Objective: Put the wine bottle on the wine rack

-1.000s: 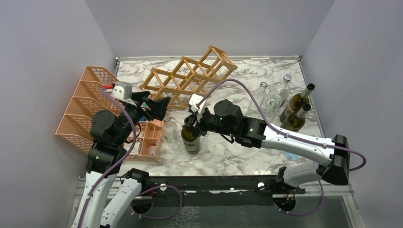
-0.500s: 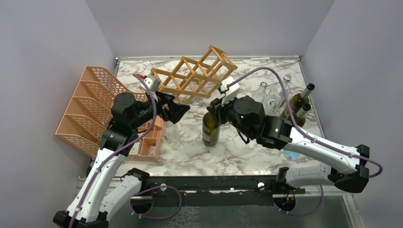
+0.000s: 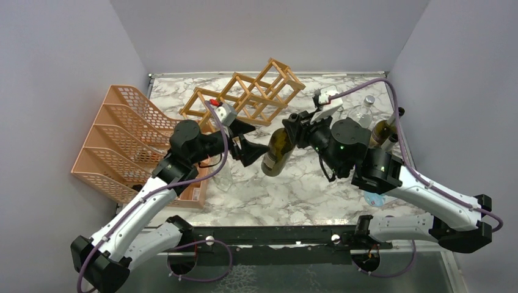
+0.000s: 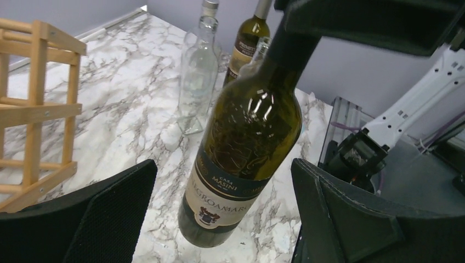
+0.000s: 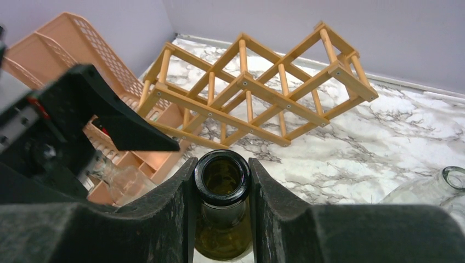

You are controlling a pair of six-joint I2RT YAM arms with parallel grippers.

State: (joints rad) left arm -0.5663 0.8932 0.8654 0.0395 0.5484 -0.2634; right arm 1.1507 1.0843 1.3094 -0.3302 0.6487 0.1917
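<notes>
A dark green wine bottle with a cream label hangs tilted above the marble table. Its neck points up to the right and its base down to the left. My right gripper is shut on the neck just under the open mouth, one finger on each side. My left gripper is open just left of the bottle's lower body. In the left wrist view the labelled body shows between the two spread fingers without touching either. The light wooden wine rack lies at the back of the table, behind both grippers.
A salmon-pink mesh organizer fills the left side, with a small compartment tray in front of it. Clear glass bottles and two green bottles stand at the right edge. A clear glass lies near the tray.
My right gripper has lifted the wine bottle off the table, carried it right and tilted it. My left arm has swung right toward the bottle, staying open.
</notes>
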